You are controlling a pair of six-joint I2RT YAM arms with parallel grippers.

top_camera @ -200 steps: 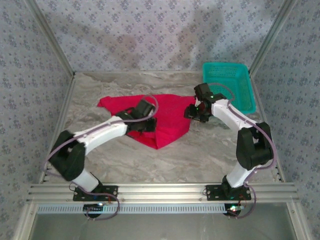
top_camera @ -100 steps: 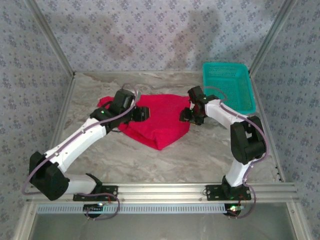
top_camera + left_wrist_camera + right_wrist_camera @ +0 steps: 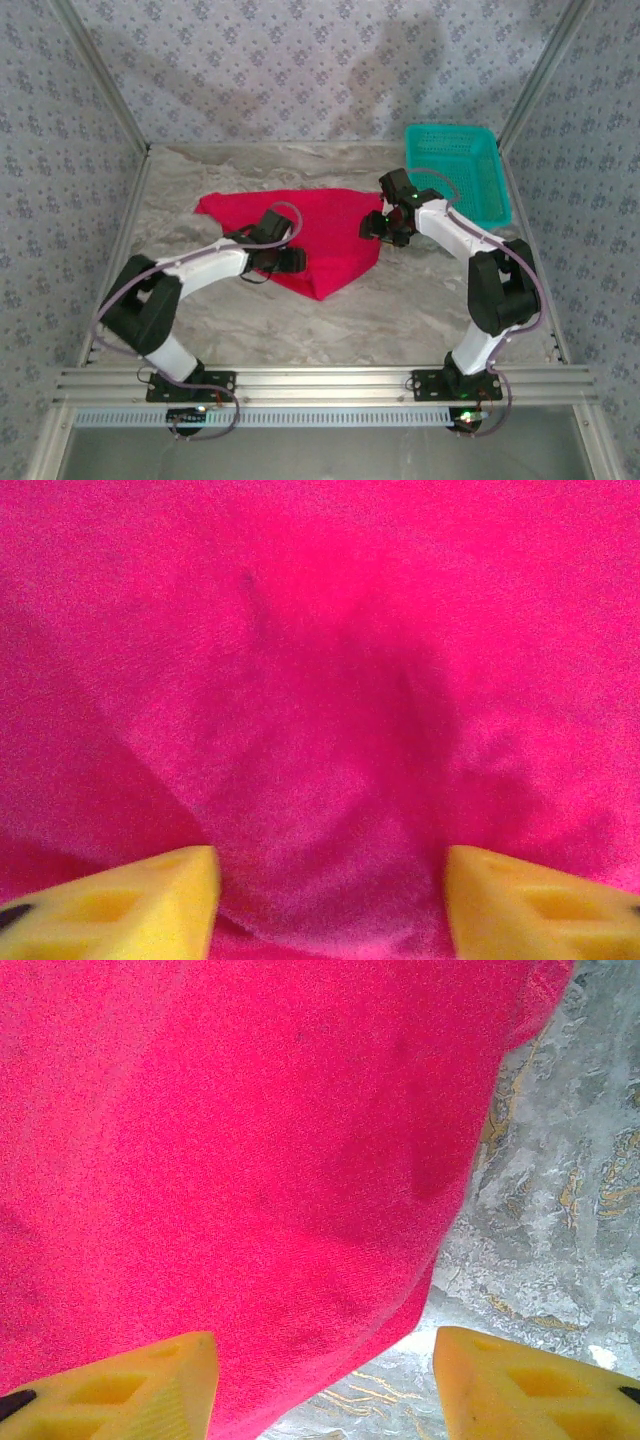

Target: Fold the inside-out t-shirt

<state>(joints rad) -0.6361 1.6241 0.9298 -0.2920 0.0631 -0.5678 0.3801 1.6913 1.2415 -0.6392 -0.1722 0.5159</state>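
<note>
The red t-shirt [image 3: 335,232] lies in a folded heap on the marble table [image 3: 420,300], tapering to a point toward the near edge. My left gripper [image 3: 291,262] hovers low over its near-left part. In the left wrist view that gripper [image 3: 330,905] is open, its yellow fingers [image 3: 150,900] wide apart with rumpled red cloth [image 3: 320,730] beneath. My right gripper [image 3: 376,226] is at the shirt's right edge. In the right wrist view it [image 3: 325,1385] is open, straddling the cloth's edge [image 3: 250,1160] and bare table.
A teal mesh basket [image 3: 455,172] stands at the back right, just behind the right arm. Patterned walls and metal frame posts close in the table on three sides. Bare marble lies in front of the shirt.
My left arm reached out over the shirt's far-left part and has drawn back to its near-left edge. The right gripper has shifted slightly toward the shirt's right edge.
</note>
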